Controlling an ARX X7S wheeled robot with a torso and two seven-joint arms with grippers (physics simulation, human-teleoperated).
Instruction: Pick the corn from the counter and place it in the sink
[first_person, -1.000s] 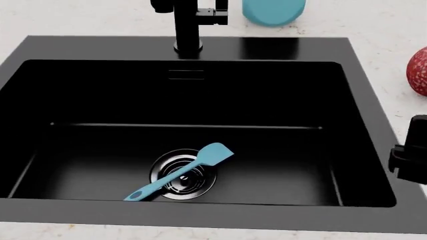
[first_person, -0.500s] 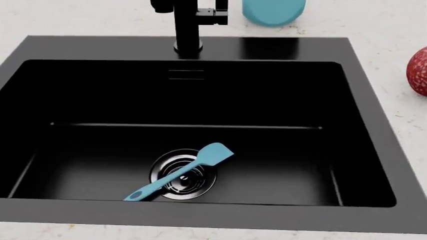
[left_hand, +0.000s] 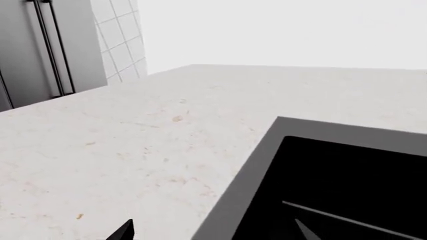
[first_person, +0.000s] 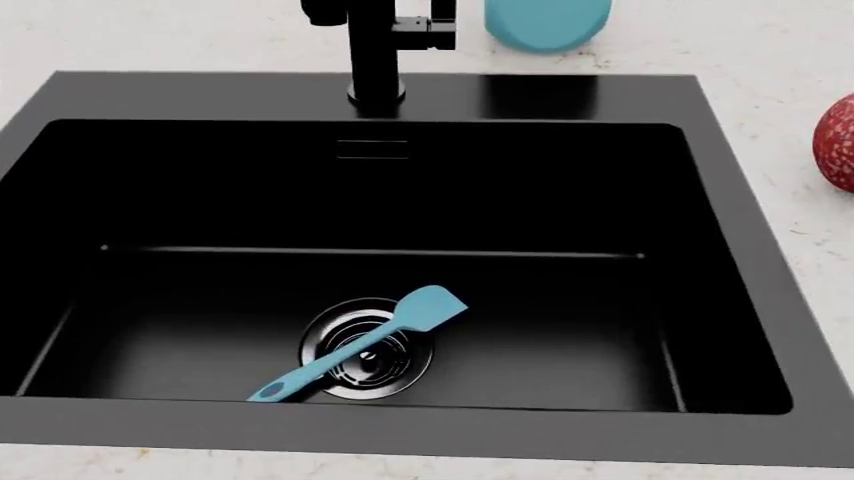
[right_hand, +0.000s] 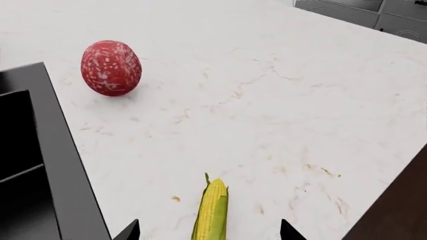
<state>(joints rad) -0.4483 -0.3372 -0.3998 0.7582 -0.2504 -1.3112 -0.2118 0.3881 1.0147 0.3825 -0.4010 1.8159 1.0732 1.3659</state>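
The corn (right_hand: 211, 210) is a small yellow ear with green husk, lying on the white marble counter (right_hand: 280, 100) in the right wrist view. My right gripper (right_hand: 208, 235) is open, its two fingertips wide apart on either side of the corn and not touching it. The black sink (first_person: 400, 250) fills the head view; neither gripper nor the corn shows there. In the left wrist view, my left gripper (left_hand: 212, 235) is open and empty over the sink's rim (left_hand: 247, 170) and the counter (left_hand: 120, 145).
A light-blue spatula (first_person: 360, 355) lies across the drain (first_person: 367, 350) in the sink. A black faucet (first_person: 376, 50) and a teal round object (first_person: 547, 22) stand behind it. A red speckled fruit (right_hand: 111, 68) sits on the counter near the sink's right rim (right_hand: 60, 150); it also shows in the head view (first_person: 838, 140).
The right gripper, seen at the head view's right edge one second ago, has moved out of that view. The sink, spatula and fruit have not moved.
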